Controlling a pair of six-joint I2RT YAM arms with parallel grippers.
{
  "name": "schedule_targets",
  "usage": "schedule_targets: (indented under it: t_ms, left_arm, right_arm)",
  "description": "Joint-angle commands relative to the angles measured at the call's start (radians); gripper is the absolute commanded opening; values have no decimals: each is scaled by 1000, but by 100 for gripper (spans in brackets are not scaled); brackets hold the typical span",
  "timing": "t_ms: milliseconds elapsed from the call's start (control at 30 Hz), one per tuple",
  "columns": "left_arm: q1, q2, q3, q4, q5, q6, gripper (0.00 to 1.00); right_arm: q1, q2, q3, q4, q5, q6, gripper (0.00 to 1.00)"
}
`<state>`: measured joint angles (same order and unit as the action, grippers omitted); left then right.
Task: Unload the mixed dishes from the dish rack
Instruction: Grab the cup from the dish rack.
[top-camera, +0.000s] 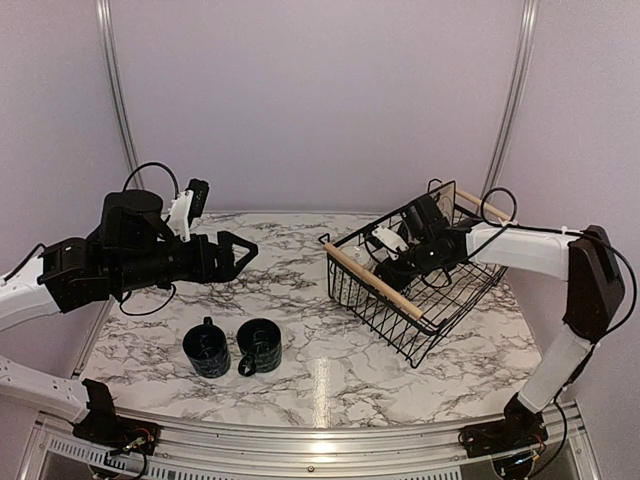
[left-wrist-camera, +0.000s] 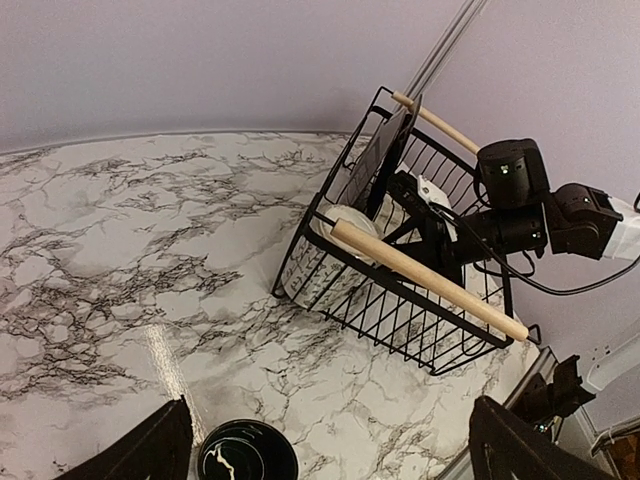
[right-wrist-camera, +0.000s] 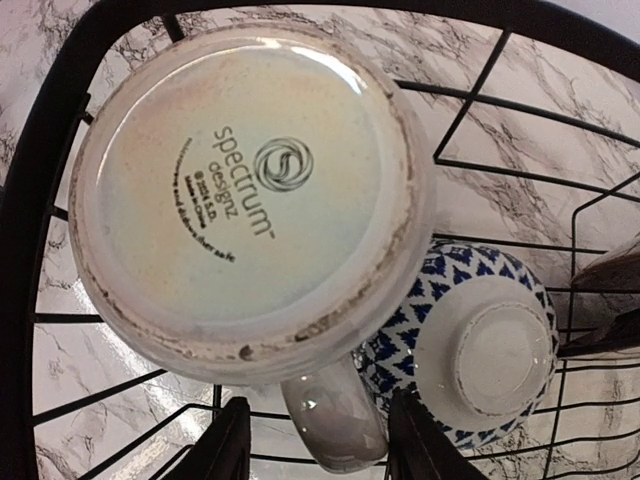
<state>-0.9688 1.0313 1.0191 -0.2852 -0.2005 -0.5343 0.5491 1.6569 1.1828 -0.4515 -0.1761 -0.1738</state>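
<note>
Now the open right gripper (right-wrist-camera: 318, 428) straddles the white mug (right-wrist-camera: 240, 190) handle

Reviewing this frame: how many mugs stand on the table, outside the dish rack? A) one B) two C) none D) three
B: one dark mug and a second dark mug stand side by side on the table, left of the dish rack.

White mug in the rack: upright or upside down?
Upside down: in the right wrist view the white mug shows its stamped base to the camera, with the marble table behind it.
</note>
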Motion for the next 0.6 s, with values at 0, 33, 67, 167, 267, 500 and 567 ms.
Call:
schedule_targets:
  t_ms: [0,33,67,167,267,500,567]
  left_arm:
    - [5,34,32,-6,-8,17,99]
    - [5,40,36,-6,-6,19,99]
    - [7,45,40,-5,-2,21,99]
    - [8,62,47,0,5,26,99]
    - [8,70,52,6,12,30,99]
    - [12,70,43,12,21,27,99]
    - [12,63,40,9,18,23,99]
  right_arm:
    - [-5,23,1,54,-25,-35,43]
    - [-5,29,1,57,-34,-38,42]
    - [-6,35,-1,62,-40,-43,41]
    - [-5,44,-10,85,-46,-50,35]
    - [-5,52,-15,102,-59,-58,31]
    - [-6,60,-19,116,-76,-70,17]
    - [-7,57,-15,108,-76,-70,13]
